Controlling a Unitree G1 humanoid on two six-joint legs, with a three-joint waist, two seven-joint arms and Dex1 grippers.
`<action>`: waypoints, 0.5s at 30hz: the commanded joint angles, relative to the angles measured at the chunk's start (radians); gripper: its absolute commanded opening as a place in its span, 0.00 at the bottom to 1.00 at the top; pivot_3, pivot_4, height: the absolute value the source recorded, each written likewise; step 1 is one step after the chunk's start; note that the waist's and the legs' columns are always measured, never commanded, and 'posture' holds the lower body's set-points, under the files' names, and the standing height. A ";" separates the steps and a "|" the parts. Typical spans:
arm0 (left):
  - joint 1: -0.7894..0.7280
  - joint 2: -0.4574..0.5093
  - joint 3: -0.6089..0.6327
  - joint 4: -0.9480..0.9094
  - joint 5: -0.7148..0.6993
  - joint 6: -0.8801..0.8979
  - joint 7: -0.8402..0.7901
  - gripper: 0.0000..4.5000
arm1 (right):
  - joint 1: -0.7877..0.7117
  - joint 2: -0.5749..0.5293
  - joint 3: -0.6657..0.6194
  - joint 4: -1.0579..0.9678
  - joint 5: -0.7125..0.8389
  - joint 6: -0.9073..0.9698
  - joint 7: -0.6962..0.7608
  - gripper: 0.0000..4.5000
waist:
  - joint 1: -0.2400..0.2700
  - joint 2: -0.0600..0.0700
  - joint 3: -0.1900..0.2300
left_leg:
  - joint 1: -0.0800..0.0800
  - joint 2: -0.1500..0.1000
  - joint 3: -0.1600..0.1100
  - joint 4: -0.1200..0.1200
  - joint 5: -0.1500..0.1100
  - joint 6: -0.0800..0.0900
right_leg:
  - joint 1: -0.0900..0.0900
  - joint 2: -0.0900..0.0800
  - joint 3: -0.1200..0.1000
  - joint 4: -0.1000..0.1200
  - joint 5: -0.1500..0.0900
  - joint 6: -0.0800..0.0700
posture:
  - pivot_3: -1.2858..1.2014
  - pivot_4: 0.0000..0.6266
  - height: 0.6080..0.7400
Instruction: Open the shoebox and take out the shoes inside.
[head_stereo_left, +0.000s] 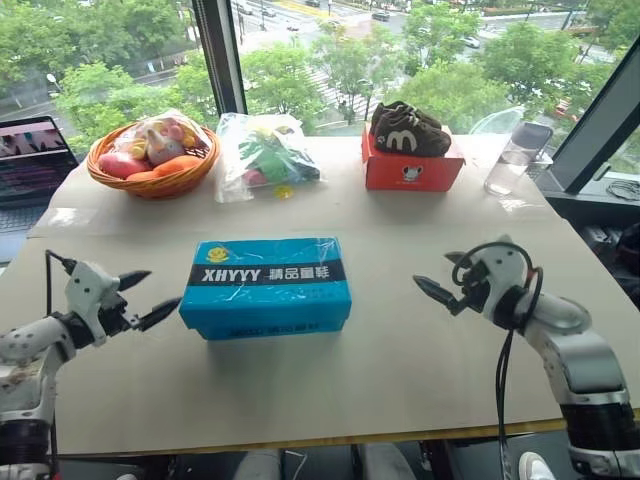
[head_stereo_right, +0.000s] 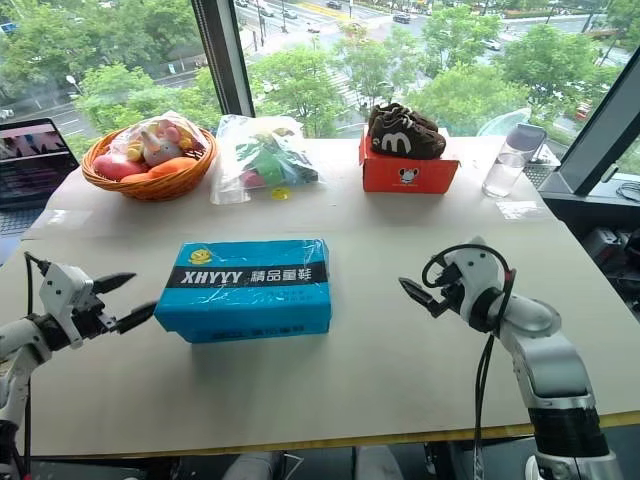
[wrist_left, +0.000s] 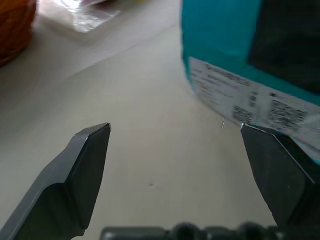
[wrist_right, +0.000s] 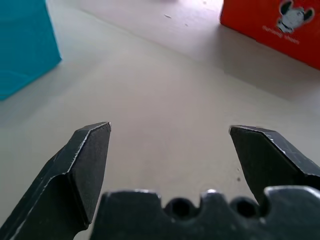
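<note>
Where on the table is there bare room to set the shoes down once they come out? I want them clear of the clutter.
Free: the table between the shoebox and the right claw, and the front strip. Crowded: the back row with basket, plastic bag, red box, cup.

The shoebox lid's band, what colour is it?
Black with white lettering, running across the bright blue shoebox; the left eye view shows it best.

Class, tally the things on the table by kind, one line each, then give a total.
Boxes: 2, the shoebox and red box
Brown shoes: 2
Basket: 1
Plastic bag: 1
Clear cup: 1
Laptop: 1
Total: 8
</note>
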 joint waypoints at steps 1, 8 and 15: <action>0.009 0.080 0.008 -0.075 -0.032 0.049 -0.100 0.99 | -0.043 0.004 0.057 -0.057 0.010 0.007 0.049 1.00 | -0.002 0.000 0.000 | -0.002 0.000 0.000 0.000 0.000 0.000 | -0.002 0.000 0.000 0.000 0.003 0.005 | 0.52 0.24 1.00; -0.019 0.072 0.013 -0.091 -0.037 0.071 -0.099 0.50 | -0.085 0.058 0.146 -0.037 -0.049 -0.001 0.022 0.68 | -0.002 0.001 0.001 | -0.009 0.000 0.000 0.001 0.000 0.000 | -0.011 0.000 0.001 0.002 0.004 0.005 | 0.52 0.24 1.00; -0.026 0.060 0.000 -0.087 -0.021 0.068 -0.095 0.00 | -0.088 0.083 0.190 -0.042 -0.073 0.000 0.024 0.13 | -0.002 0.001 0.001 | -0.009 0.000 0.001 0.001 0.000 0.000 | -0.011 0.001 0.001 0.003 0.004 0.005 | 0.52 0.24 1.00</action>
